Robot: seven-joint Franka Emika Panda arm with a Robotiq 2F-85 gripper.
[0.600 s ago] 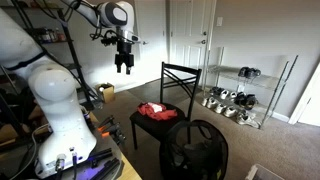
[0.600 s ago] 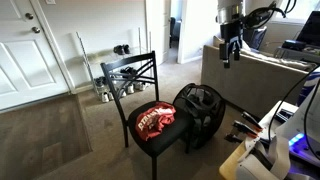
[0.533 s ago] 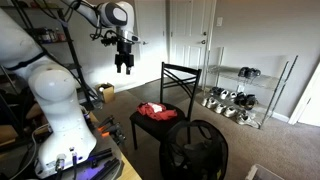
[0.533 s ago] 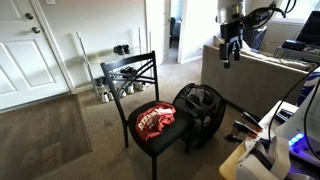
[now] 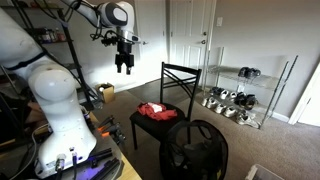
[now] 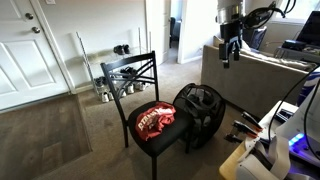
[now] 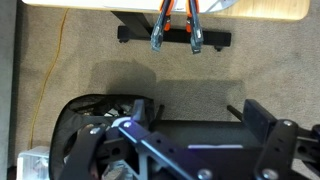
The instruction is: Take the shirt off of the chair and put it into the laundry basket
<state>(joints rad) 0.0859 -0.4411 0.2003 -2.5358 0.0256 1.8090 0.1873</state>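
A red shirt (image 5: 152, 110) lies crumpled on the seat of a black metal chair (image 5: 180, 74); both also show in an exterior view, shirt (image 6: 153, 121) and chair (image 6: 130, 70). A round black mesh laundry basket (image 5: 197, 148) stands on the carpet right beside the chair (image 6: 200, 105). My gripper (image 5: 123, 65) hangs high in the air, well away from the chair and above seat height (image 6: 227, 58). In the wrist view its fingers (image 7: 195, 110) are spread wide and empty over carpet. The chair, but not the shirt, shows in the wrist view.
A wire shoe rack (image 5: 236, 95) stands behind the chair by the wall. One white door stands open. A grey sofa (image 6: 250, 75) lies farther back in the room. My white arm base (image 5: 55, 100) fills the near side. A yellow cable (image 7: 45, 70) runs across the carpet.
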